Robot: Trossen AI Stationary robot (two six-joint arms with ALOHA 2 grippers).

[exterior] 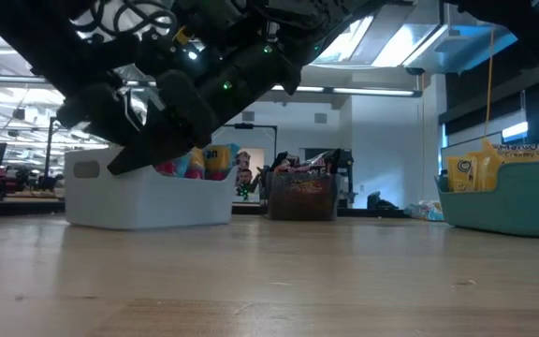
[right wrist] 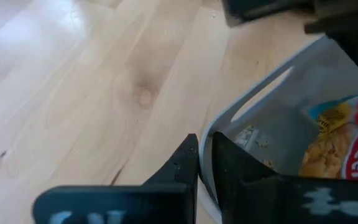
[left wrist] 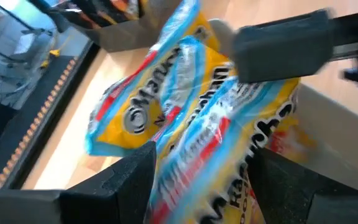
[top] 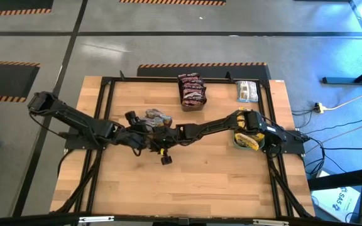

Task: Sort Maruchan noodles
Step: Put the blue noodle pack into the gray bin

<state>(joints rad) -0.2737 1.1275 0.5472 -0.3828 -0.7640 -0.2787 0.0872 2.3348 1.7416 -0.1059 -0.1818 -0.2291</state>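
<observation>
Left wrist view shows the left gripper [left wrist: 197,180] with its two dark fingers spread apart, right over shiny yellow-and-blue plastic noodle packets [left wrist: 185,130] piled in a pale grey plastic bin [left wrist: 334,124] near the middle of the wooden table [top: 187,182]. The right gripper [right wrist: 205,163] has its fingers pressed together on the bin's thin rim, probably to keep it still. I think the left one should go down slowly, pinch just one packet, and lift it straight up.

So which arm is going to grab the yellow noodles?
Probably the left: its open end effector straddles the yellow-and-blue plastic noodle packets, while the right end effector is shut on the white bin's rim.
</observation>
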